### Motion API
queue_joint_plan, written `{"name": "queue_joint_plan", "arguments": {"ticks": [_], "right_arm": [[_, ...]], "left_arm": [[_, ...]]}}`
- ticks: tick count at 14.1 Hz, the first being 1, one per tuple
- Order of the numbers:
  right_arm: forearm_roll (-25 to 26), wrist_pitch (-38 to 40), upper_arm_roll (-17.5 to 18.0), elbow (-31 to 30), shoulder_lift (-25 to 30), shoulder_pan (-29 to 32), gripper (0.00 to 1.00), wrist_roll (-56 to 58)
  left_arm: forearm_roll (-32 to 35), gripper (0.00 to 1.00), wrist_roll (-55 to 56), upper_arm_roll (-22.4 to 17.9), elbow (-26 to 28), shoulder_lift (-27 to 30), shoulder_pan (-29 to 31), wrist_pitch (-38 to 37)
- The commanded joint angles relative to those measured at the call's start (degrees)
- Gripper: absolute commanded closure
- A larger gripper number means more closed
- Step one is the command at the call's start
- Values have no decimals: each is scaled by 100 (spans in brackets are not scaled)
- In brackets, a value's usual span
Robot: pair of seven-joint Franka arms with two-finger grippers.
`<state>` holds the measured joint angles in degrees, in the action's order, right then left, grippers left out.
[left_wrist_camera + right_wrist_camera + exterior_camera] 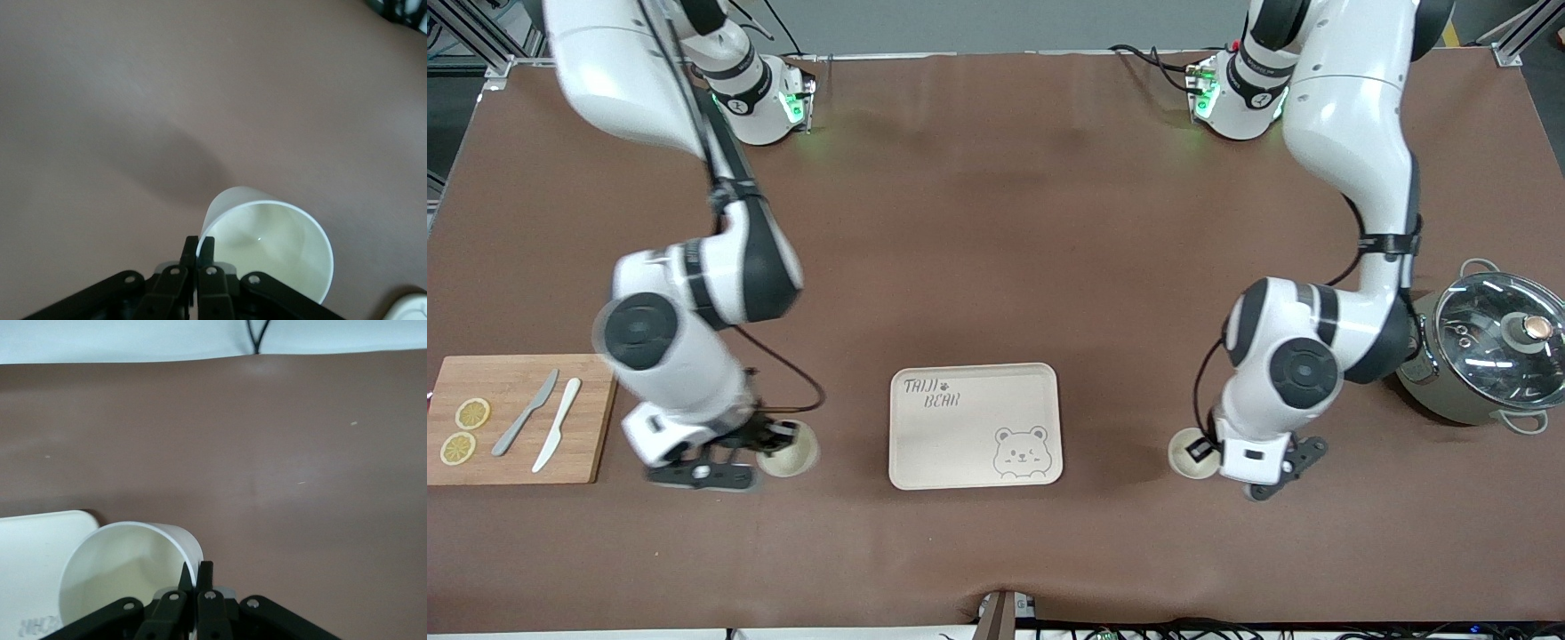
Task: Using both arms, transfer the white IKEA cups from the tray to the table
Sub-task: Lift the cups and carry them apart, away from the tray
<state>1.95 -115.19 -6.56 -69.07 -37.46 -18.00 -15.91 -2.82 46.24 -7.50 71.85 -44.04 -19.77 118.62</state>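
Observation:
Two white cups are held in the air off the two ends of the cream bear-printed tray (974, 427). One cup (791, 452) is toward the right arm's end. My right gripper (775, 441) is shut on its rim, one finger inside and one outside, as the right wrist view shows on the cup (123, 570) and gripper (198, 577). The other cup (1187, 453) is toward the left arm's end. My left gripper (1202, 450) is shut on its rim in the same way, as the left wrist view shows on the cup (273, 250) and gripper (199, 250).
A wooden board (511, 418) with two lemon slices and two knives lies at the right arm's end. A grey-green pot with a glass lid (1489, 351) stands at the left arm's end. The tray's edge shows in the right wrist view (33, 567).

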Motion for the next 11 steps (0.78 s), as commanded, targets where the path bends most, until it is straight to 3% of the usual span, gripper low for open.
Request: {"name": "queue_joint_plan", "arguments": {"ticks": [1,7,11], "right_arm": [[-368,-56,138,-527,353,550,100,1147],[-1555,-249,129,-949,353,1579,100,3389],[-1865,-1187,129,-1625,318,1826,100,4280]], "left_arm": [[-367,100,-701,73,153,203,358,-111],[-604,100,-1826,91,162,124,1035,-111],[-1158,100,-2636,91,154,-34,1449,-76]]}}
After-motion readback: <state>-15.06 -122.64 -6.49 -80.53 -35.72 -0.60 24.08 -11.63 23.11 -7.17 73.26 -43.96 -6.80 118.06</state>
